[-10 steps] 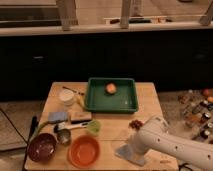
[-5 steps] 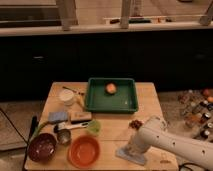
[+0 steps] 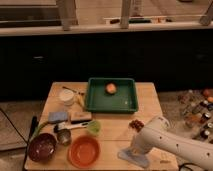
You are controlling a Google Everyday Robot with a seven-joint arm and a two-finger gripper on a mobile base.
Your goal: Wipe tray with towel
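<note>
Your gripper [image 3: 134,151] is down on the towel [image 3: 133,157]; grip unclear. Tray [image 3: 112,104] sits beyond it.

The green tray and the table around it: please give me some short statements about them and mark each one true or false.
1. An orange ball lies inside the green tray. True.
2. The gripper is above the tray. False: it is at the table's near right edge, down on a pale towel.
3. The orange bowl sits in front of the tray, near the front edge. True.
4. The dark bowl is to the right of the orange bowl. False: it is to its left.
</note>
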